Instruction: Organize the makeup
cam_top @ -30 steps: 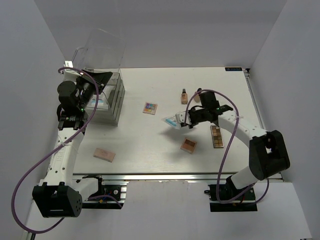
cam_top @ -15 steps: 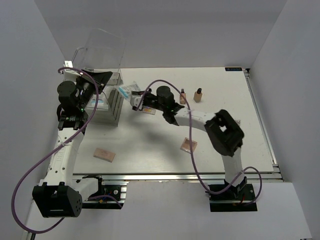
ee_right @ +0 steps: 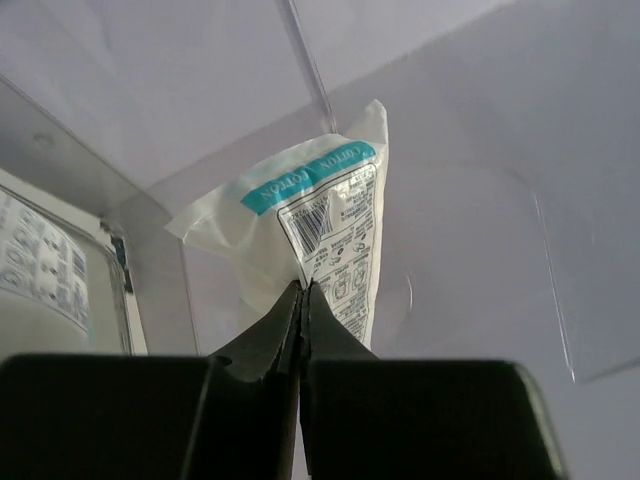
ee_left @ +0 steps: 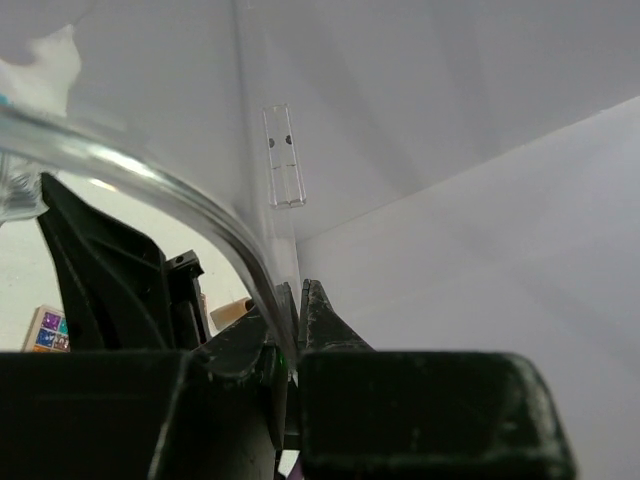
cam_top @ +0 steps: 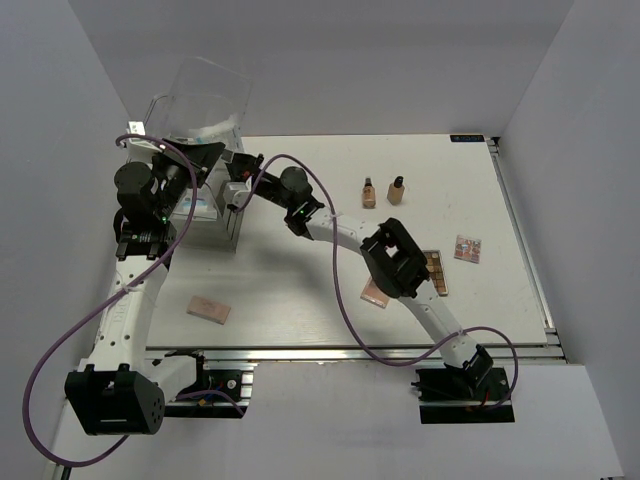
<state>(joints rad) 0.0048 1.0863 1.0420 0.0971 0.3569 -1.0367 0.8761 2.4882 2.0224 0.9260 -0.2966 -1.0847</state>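
My right gripper is shut on the lower edge of a white-blue packet, which stands up in front of clear plastic walls. From above, the right arm stretches left across the table, its gripper at the clear bin with the packet behind the raised lid. My left gripper is shut on that lid's edge. Two beige bottles, a long palette, a square palette and two peach compacts lie on the table.
Another white-blue packet lies inside the bin. White walls enclose the table on the left, back and right. The right arm's links span the table's middle, above the compact and the long palette.
The right arm has swung left from mid-table to the bin, carrying the packet with it. The left arm has kept the lid up without moving.
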